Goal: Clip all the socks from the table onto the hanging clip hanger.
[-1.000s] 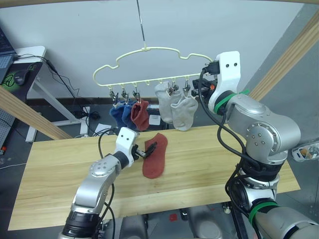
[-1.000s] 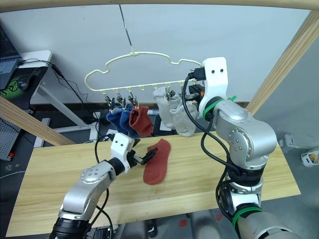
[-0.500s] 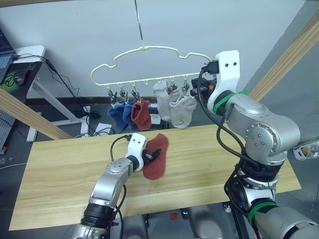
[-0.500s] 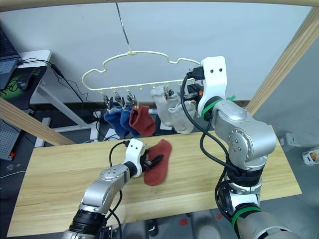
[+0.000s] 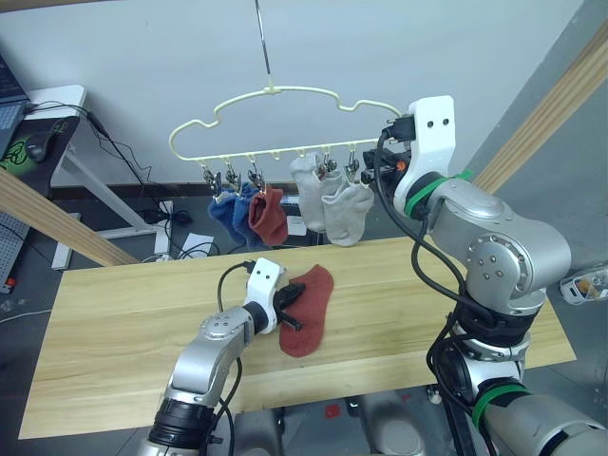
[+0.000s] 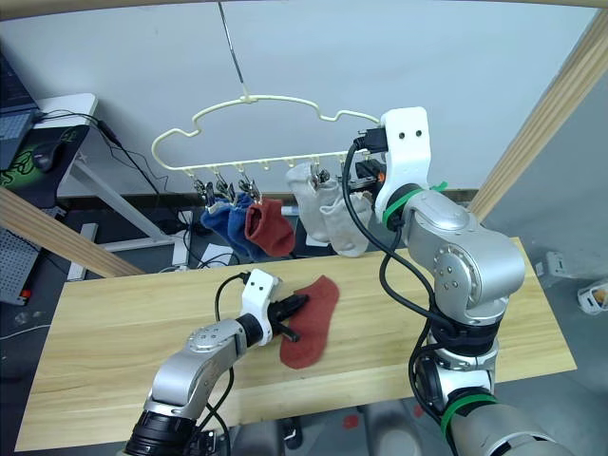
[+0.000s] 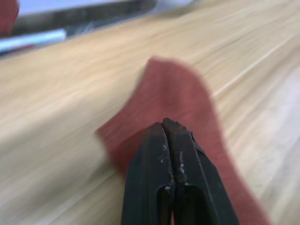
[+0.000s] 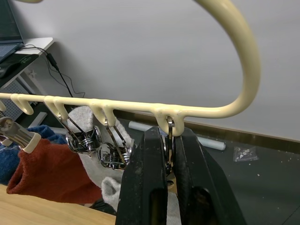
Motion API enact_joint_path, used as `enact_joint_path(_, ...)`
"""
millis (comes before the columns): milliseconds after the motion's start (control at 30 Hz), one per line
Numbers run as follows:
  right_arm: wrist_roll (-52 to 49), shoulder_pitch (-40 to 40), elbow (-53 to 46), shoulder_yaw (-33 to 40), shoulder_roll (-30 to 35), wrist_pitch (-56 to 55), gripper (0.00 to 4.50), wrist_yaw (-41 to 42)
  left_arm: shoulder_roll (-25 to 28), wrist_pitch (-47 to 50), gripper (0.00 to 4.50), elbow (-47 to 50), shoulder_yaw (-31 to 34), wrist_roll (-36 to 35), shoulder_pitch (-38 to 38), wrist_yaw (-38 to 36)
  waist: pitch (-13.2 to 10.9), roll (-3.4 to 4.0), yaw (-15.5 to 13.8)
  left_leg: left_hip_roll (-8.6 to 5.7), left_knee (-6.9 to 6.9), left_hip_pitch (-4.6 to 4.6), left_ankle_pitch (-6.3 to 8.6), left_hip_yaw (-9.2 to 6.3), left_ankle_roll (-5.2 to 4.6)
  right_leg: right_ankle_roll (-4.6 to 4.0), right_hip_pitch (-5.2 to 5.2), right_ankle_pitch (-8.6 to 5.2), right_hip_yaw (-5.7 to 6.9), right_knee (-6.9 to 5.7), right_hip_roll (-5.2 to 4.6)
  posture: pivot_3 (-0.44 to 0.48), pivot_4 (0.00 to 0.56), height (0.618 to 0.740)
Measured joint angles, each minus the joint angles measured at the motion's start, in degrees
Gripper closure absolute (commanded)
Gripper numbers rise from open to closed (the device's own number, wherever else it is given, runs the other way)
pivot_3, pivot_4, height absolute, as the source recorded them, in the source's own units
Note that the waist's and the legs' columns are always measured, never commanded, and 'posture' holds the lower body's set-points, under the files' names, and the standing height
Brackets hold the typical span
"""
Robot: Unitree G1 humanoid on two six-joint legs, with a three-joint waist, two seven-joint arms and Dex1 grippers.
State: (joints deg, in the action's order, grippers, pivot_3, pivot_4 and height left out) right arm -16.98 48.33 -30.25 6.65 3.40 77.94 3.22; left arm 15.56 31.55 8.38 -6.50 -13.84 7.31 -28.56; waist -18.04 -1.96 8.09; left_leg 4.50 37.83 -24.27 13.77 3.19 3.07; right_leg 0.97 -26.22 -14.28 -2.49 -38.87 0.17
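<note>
Red sock (image 5: 308,308) flat on tabletop (image 5: 114,323), just below clip hanger (image 5: 275,123). Soft, light, floppy; prob. best pinched at cuff edge so opening reaches clip. Left pincer (image 7: 168,136) fully closed, over sock near its edge. Right pincer (image 8: 168,154) closed on end clip at hanger's right end, beside grey socks (image 5: 328,199).

White wall (image 5: 142,66) across the upper frame. Wooden beam (image 5: 57,223) running diagonally at left; a second wooden post (image 5: 541,123) at upper right. White desk (image 5: 57,104) at upper left, carrying a mouse (image 5: 38,145) on a dark pad, with black cables (image 5: 119,157) trailing to the grey floor (image 5: 28,275) behind
</note>
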Motion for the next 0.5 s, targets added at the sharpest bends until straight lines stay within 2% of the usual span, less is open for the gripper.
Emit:
enact_joint_path(233,0.02,0.0,0.18,-0.12,0.16,-0.46,4.5,0.02,-2.11,-4.4,4.49,0.67,1.22,-0.9,-0.01,1.0,0.0,-0.01,0.05,0.0,-0.01,-0.01,0.0,0.01,0.0,0.06,-0.01,-0.03,-0.02,0.03,0.0,-0.22,0.348,0.74)
enact_joint_path(333,0.02,0.0,0.19,-0.22,0.16,-0.6,4.5,0.02,-2.75,-5.68,3.86,0.69,2.9,-0.37,0.05,3.85,-0.01,-0.01,0.11,0.01,-0.03,-0.01,0.0,0.01,0.0,0.08,-0.02,-0.05,-0.02,0.03,0.0,-0.22,0.348,0.74)
enact_joint_path(500,0.02,0.0,0.2,-0.28,0.16,-0.8,4.5,0.02,-3.0,-5.47,2.37,1.91,3.47,1.67,-2.3,8.35,-0.01,-0.01,0.16,0.03,-0.07,-0.05,0.01,0.0,-0.01,0.09,-0.04,-0.05,-0.03,0.14,0.0,-0.217,0.352,0.74)
